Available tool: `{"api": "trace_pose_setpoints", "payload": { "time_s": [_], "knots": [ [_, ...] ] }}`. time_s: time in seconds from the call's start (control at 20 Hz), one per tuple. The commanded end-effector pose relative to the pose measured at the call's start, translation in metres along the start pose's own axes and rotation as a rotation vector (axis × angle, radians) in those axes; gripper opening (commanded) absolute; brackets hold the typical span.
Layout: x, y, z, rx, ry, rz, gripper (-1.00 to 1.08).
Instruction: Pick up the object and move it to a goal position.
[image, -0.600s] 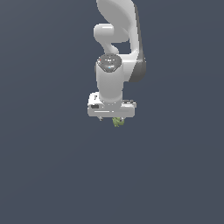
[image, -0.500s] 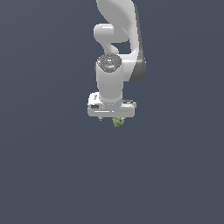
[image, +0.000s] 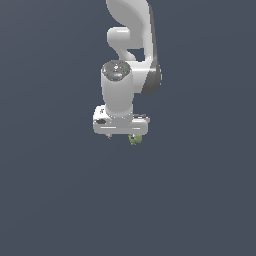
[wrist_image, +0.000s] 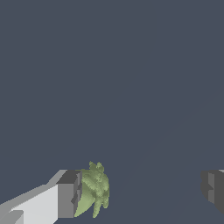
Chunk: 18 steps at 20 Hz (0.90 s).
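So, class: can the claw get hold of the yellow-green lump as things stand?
Probably not; the claw must shift first. The claw is open, but the lump lies partly behind or under one finger, with nothing blocking the other.

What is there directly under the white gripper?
The yellow-green object sits beside one finger pad of the open gripper, with bare gray floor beyond. The pad covers their contact.

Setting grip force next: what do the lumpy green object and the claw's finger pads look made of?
The small lumpy yellow-green object looks matte and leafy, with ragged lobed edges, possibly soft; being a render, this is uncertain. The claw has dark grey pads that look like flat matte rubber or plastic on glossy white bodies.
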<state>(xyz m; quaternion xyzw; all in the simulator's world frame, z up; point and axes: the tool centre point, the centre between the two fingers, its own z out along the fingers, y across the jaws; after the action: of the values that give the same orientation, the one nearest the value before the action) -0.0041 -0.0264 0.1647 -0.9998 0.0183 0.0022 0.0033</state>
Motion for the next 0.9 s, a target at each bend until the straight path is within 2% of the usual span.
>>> {"api": "trace_pose_setpoints", "payload": {
  "time_s": [0.0,0.45,0.85],
  "knots": [
    [0.000,0.001,0.000,-0.001,0.001,-0.002,1.00],
    [-0.008,-0.007,0.009,-0.002,0.001,-0.034,1.00],
    [-0.037,-0.029,0.036,-0.006,0.002,-0.139,1.00]
  ]
}}
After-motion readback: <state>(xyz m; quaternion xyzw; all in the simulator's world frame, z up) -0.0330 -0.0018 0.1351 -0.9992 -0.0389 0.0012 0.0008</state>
